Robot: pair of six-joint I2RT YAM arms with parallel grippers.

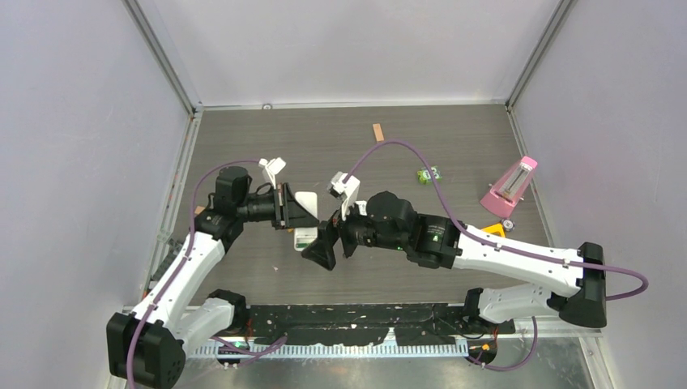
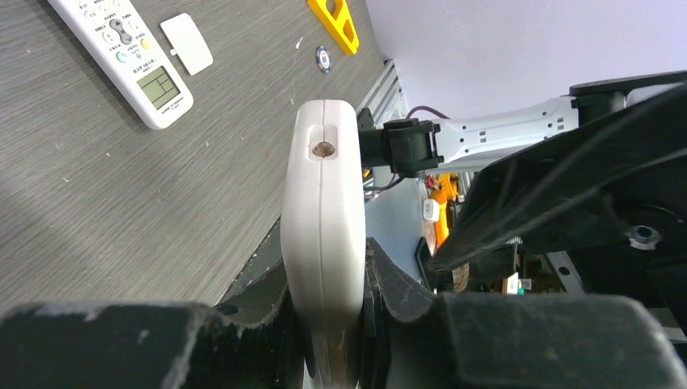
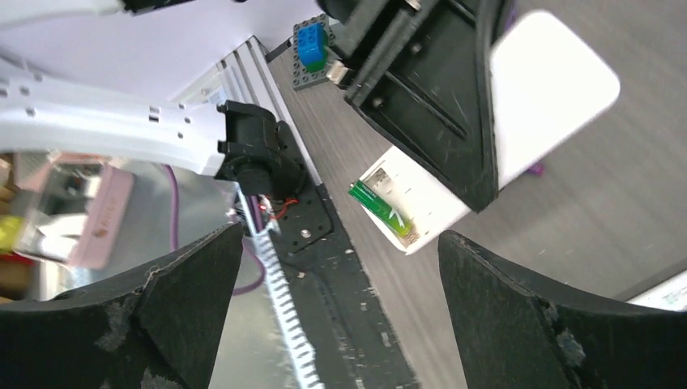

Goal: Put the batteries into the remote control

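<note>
Left gripper (image 1: 288,209): wrist rolled sideways, jaws clamped on white remote (image 2: 322,211). Right gripper (image 3: 339,237): facing it, jaws wide, empty.

The white remote control (image 2: 322,203) hangs above the table (image 2: 97,211), clamped by its faces in the left pincer (image 2: 324,279), back battery bay (image 3: 387,209) open, green inside.

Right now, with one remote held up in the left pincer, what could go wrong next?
1. The left pincer clamps the white remote above the table. The right pincer, open and empty, is close to it, and a bump might twist the remote or knock it loose.
2. The remote's battery bay is open with a green part showing. A careless approach might hit it.
</note>
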